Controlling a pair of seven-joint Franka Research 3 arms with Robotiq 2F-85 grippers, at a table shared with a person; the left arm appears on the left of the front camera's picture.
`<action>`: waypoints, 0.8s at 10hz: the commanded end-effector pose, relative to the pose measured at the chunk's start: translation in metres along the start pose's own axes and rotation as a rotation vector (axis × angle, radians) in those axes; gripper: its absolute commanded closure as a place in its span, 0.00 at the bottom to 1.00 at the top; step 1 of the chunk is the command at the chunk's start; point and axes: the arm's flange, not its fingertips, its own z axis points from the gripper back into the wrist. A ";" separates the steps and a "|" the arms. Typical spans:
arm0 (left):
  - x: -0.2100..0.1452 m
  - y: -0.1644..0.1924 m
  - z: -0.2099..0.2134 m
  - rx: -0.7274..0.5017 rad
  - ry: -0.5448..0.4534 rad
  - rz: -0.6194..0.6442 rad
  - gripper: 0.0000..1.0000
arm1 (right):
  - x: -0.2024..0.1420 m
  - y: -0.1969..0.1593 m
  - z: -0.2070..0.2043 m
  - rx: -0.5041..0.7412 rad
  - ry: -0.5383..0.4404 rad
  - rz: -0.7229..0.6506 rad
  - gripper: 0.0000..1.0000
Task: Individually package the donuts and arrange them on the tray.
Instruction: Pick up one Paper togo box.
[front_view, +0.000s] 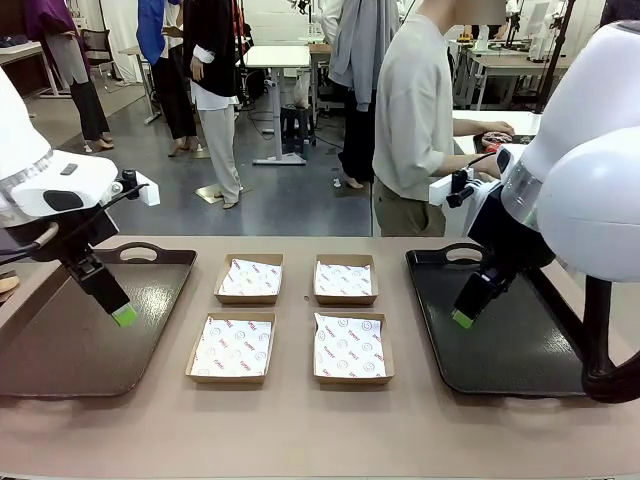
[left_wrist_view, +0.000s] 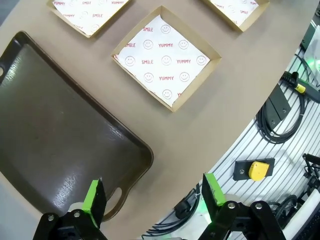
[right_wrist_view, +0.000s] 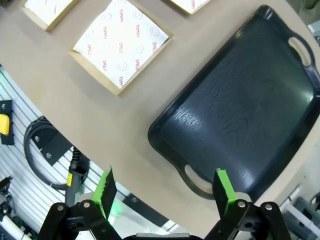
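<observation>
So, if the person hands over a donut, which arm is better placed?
Probably right: the right gripper hovers open over the black tray, on the person's side; the left gripper, also open, is farther away.

Red "SMILE" & "YUMMY" w/ smiley faces repeat over white paper lining cardboard box. Same print sideways in right wrist view; front view too small to read.

Donuts: red-and-dark glimpse, partly hidden beneath the person's hand
</observation>
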 end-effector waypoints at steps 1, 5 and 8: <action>0.004 0.004 -0.005 0.008 -0.007 -0.008 0.00 | 0.006 -0.004 -0.010 0.004 -0.006 0.002 0.00; -0.016 0.043 -0.002 -0.521 -0.277 0.272 0.00 | -0.044 -0.074 0.002 0.618 -0.391 -0.311 0.00; -0.059 0.080 -0.012 -0.919 -0.496 0.442 0.00 | -0.096 -0.131 -0.023 0.952 -0.554 -0.481 0.00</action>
